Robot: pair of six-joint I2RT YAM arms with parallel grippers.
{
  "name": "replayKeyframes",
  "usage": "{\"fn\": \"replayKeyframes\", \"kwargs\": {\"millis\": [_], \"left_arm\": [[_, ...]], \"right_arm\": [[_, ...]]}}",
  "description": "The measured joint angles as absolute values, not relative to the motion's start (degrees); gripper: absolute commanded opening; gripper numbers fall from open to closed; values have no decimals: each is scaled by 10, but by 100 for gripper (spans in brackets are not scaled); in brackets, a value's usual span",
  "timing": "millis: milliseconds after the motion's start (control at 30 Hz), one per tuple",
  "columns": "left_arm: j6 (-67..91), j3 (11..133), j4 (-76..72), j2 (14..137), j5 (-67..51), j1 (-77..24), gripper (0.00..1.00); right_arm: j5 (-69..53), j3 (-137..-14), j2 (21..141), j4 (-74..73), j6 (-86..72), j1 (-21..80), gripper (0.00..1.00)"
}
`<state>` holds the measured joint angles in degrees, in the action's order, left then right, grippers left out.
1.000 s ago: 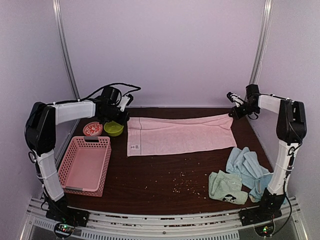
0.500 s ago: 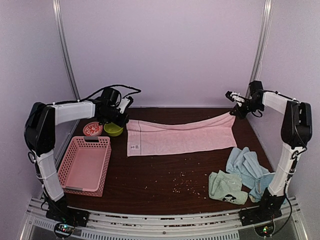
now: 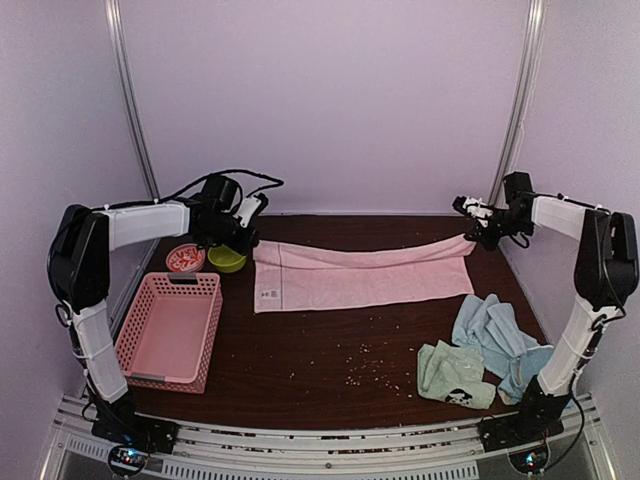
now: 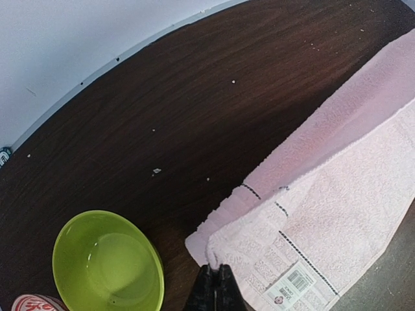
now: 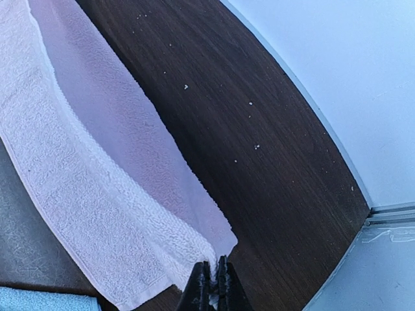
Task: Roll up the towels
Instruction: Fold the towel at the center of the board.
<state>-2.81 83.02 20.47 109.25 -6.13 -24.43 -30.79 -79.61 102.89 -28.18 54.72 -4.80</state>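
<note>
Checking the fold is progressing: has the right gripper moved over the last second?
Yes. The right gripper, shut on a far corner of the pink towel, has shifted rightward and slightly nearer the blue towels, which lie unmoved.

The left arm (image 3: 140,222) rises from its base, its forearm reaching inward. The left end effector (image 4: 216,280) is closed, pinching a towel (image 4: 337,194) corner. The right arm (image 3: 562,212) mirrors it, with the right end effector (image 5: 212,272) closed on the opposite corner.
</note>
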Motion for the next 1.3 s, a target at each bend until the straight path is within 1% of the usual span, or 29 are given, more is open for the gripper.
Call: {"fn": "replayKeyframes", "kwargs": {"millis": [133, 533, 767, 1033, 1300], "left_arm": [[-33, 826, 211, 1088, -73, -244, 0], [-41, 780, 215, 1083, -115, -244, 0], [-47, 772, 216, 1083, -116, -244, 0], [-52, 748, 222, 1072, -117, -244, 0], [-57, 739, 232, 1072, -124, -244, 0]], "right_arm": [[-305, -764, 1012, -262, 565, -48, 0], [-295, -740, 1036, -250, 573, -48, 0], [-302, -733, 1038, -266, 590, -48, 0], [-297, -694, 1036, -280, 625, -48, 0], [-295, -691, 1036, -286, 632, -48, 0]]}}
